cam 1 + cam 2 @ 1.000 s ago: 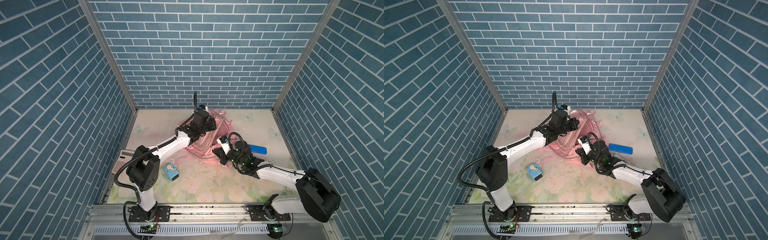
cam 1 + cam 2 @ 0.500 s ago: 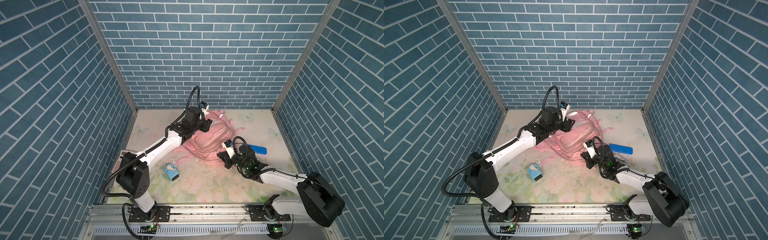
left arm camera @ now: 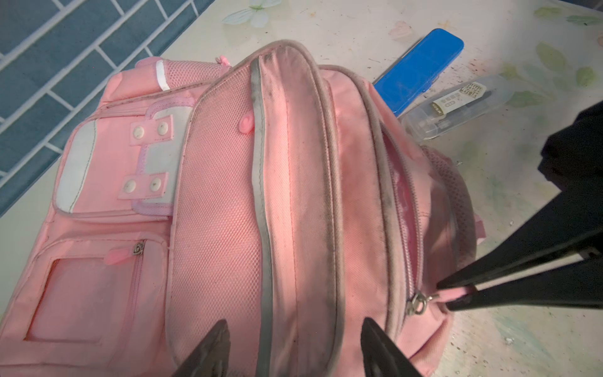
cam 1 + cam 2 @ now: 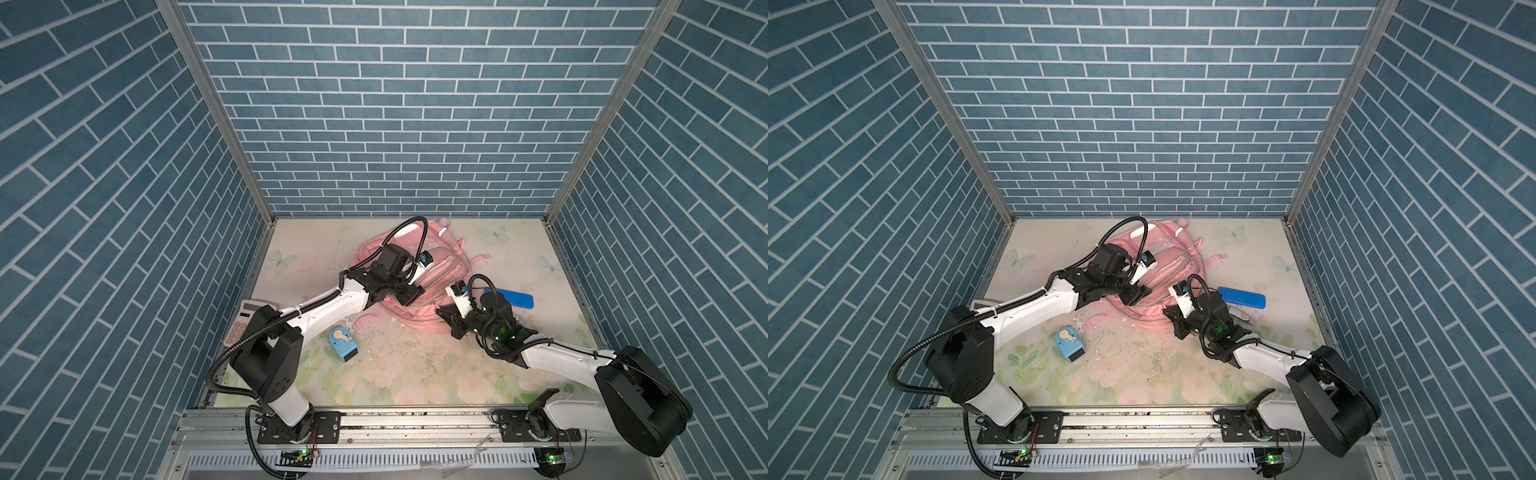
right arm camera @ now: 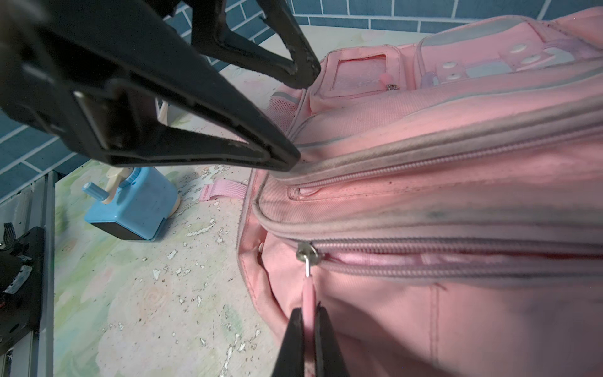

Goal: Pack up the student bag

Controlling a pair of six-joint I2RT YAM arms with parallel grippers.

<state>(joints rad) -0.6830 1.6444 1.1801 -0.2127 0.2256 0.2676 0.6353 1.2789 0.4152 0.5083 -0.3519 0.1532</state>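
Note:
The student bag (image 4: 446, 270) (image 4: 1177, 270) is a large pink backpack lying flat at the back middle of the table. My left gripper (image 4: 409, 297) (image 4: 1136, 297) (image 3: 295, 321) hovers open over the bag's mesh front panel, with nothing between its fingers. It also shows open in the right wrist view as the left gripper (image 5: 300, 117). My right gripper (image 4: 446, 311) (image 4: 1171, 313) (image 5: 308, 310) is shut on the pink zipper pull (image 5: 307, 290) (image 3: 453, 295) at the near end of the main zipper, which gapes slightly.
A blue pencil case (image 4: 513, 298) (image 4: 1241, 298) (image 3: 417, 68) and a clear plastic box (image 3: 456, 106) lie right of the bag. A light blue sharpener (image 4: 343, 343) (image 4: 1069, 343) (image 5: 133, 205) stands front left. A calculator (image 4: 241, 322) lies by the left wall.
My left gripper has opened and let go of the bag, then swung to its near side. The bag has settled flatter. My right gripper stays shut on the pull and has moved slightly nearer.

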